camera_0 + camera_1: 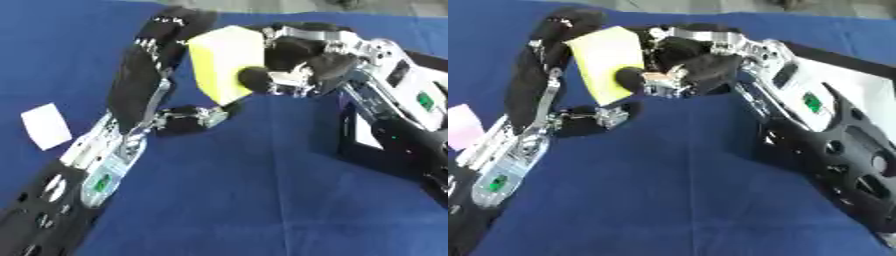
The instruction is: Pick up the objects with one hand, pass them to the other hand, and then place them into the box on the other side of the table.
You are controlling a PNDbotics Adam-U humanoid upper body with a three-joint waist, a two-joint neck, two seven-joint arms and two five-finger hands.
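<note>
A pale yellow block point(223, 60) hangs above the blue table, caught between both hands. My left hand point(144, 75) rises from the lower left; its fingers point(171, 25) arch over the block's left and top edge, and its thumb point(197, 119) sits just under the bottom corner. From the right comes my right hand point(302, 52), thumb point(255, 79) pressed on the block's front face and fingers curled round its right side. The box point(859, 85), black with a pale inside, lies at the right, largely hidden behind my right arm.
A flat white piece point(45, 126) lies on the blue cloth point(254, 200) at the left edge. My left forearm crosses the lower left corner and my right forearm fills the right side.
</note>
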